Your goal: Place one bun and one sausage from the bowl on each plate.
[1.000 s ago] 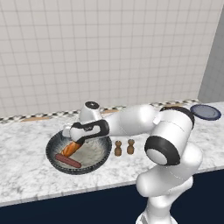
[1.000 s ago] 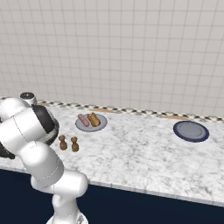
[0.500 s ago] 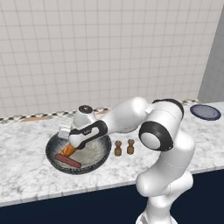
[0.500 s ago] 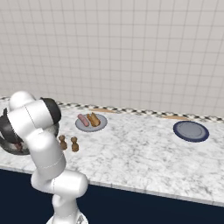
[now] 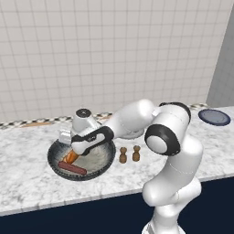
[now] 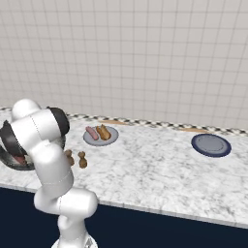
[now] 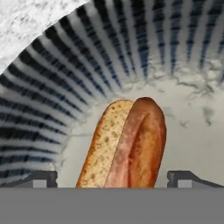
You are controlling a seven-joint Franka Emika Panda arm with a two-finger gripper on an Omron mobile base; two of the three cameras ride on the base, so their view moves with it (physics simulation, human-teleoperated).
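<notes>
A grey marble counter (image 6: 145, 164) runs along a white tiled wall. The bowl (image 5: 98, 161) sits on it at the left, with a dark red sausage (image 5: 71, 167) and 1 bun (image 7: 127, 146) inside. The gripper (image 5: 72, 147) hangs over the bun with its jaws wide open, 1 fingertip (image 7: 186, 178) on each side of it. 2 small brown shakers (image 5: 129, 154) stand just beside the bowl. A light grey plate (image 6: 110, 141) already carries 1 bun and 1 pink sausage. The blue plate (image 6: 211, 145) lies well apart.

Bun (image 7: 127, 144) and dark sausage (image 5: 71, 168) in ribbed bowl (image 5: 103, 162); blue plate (image 6: 211, 145) bare.
</notes>
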